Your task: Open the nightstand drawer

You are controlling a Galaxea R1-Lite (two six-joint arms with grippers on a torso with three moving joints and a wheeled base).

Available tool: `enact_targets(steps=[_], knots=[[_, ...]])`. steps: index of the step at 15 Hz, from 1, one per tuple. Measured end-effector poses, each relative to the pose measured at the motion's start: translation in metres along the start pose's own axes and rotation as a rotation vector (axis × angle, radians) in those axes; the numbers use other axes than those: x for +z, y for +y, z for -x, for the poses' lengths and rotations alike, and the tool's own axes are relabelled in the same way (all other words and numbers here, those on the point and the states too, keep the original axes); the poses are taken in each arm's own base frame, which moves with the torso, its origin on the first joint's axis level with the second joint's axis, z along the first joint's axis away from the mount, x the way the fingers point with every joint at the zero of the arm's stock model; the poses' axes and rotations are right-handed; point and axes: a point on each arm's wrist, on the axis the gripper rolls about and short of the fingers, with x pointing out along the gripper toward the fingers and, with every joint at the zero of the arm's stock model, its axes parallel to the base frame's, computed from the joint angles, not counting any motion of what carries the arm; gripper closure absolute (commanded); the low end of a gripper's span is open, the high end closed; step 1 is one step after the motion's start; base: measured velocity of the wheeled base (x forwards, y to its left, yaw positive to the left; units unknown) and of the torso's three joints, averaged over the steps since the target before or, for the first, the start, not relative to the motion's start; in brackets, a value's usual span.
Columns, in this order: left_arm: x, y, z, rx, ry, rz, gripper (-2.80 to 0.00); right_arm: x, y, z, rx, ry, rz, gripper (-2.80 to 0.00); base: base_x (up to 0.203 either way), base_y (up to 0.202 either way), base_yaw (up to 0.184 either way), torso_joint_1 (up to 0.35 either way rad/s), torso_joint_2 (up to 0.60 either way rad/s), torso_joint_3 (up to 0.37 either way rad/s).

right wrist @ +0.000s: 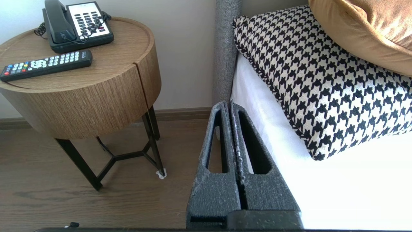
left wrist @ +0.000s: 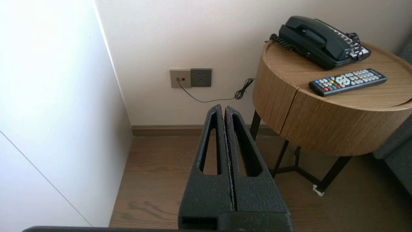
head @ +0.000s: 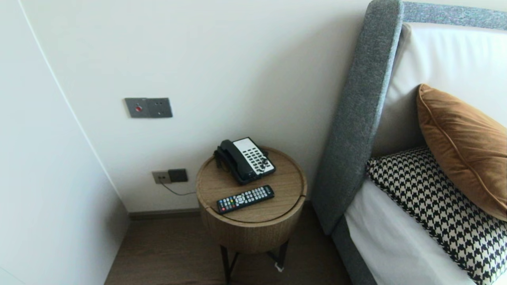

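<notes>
- On the round wooden counter (head: 291, 180) beside the bed, the remote control (head: 244, 199) lies flat, buttons up, near the front edge of the top.
- Just behind it on the same top, close but apart, sits a black telephone (head: 245, 159). Its handset rests in the cradle and its coiled cord is bunched at the wall side.
- The counter stands on thin black legs on the wooden floor (left wrist: 161, 177), close to the wall and next to the grey upholstered headboard (head: 364, 118).
- Left gripper (left wrist: 223, 108): it is held level over the floor, to the side of the counter, well apart from the remote control. Its fingers (left wrist: 257, 193) are pressed together with nothing between them.
- Right gripper (right wrist: 229, 103): it is held level, pointing forward, well back from the counter and the bed. Its fingers (right wrist: 267, 193) are likewise closed on nothing.
- Neither gripper touches anything.
- On the wall behind the left gripper, a pair of socket plates (left wrist: 191, 78) sits low down, and a thin cable (left wrist: 219, 98) runs from them toward the counter.
- Higher on the wall is a grey switch panel (head: 148, 107) with a red dot.
- On the bed, a houndstooth pillow (right wrist: 322, 80) lies against the headboard with a brown cushion (head: 463, 146) resting on top of it.
</notes>
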Motion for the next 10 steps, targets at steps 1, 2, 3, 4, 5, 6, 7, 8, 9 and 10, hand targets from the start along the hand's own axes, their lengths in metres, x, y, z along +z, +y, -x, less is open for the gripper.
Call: enact_targets(steps=[1,2,3,4,5,6,7,8,9,10], knots=[[0.0,0.0,0.0,0.0,0.0,0.0,0.0,0.0,0.0,0.0,0.0,0.0,0.0,0.0,0.0,0.0,0.0,0.0,0.0,0.0],[0.0,0.0,0.0,0.0,0.0,0.0,0.0,0.0,0.0,0.0,0.0,0.0,0.0,0.0,0.0,0.0,0.0,0.0,0.0,0.0],[0.0,0.0,0.0,0.0,0.0,-0.002,0.0,0.0,0.0,0.0,0.0,0.0,0.001,0.0,0.0,0.0,0.0,0.0,0.0,0.0],[0.0,0.0,0.0,0.0,0.0,-0.003,0.0,0.0,0.0,0.0,0.001,0.0,0.001,0.0,0.0,0.0,0.0,0.0,0.0,0.0],[0.0002,0.0,0.0001,0.0,-0.001,-0.006,0.0,0.0001,0.0,0.0,0.001,-0.001,0.001,0.0,0.0,0.0,0.0,0.0,0.0,0.0],[0.0005,0.0,0.0001,0.0,-0.002,-0.009,0.0,0.0001,0.0,0.0,0.001,-0.001,0.002,0.0,0.0,0.0,0.0,0.0,0.0,0.0],[0.0006,0.0,0.0002,0.0,-0.002,-0.013,0.0,0.0001,0.0,0.0,0.001,-0.001,0.002,0.0,0.0,0.0,0.0,0.0,0.0,0.0],[0.0008,0.0,0.0002,0.0,-0.003,-0.014,0.0,0.0001,0.0,0.0,0.001,-0.001,0.001,0.0,0.0,0.0,0.0,0.0,0.0,0.0],[0.0007,0.0,0.0002,0.001,-0.002,-0.015,0.0,0.0001,0.0,0.0,0.001,-0.001,0.001,0.0,0.0,0.0,0.0,0.0,0.0,0.0],[0.0008,0.0,0.0002,0.001,-0.002,-0.018,0.0,0.0001,0.0,0.0,0.001,-0.001,0.001,0.0,0.0,0.0,0.0,0.0,0.0,0.0]])
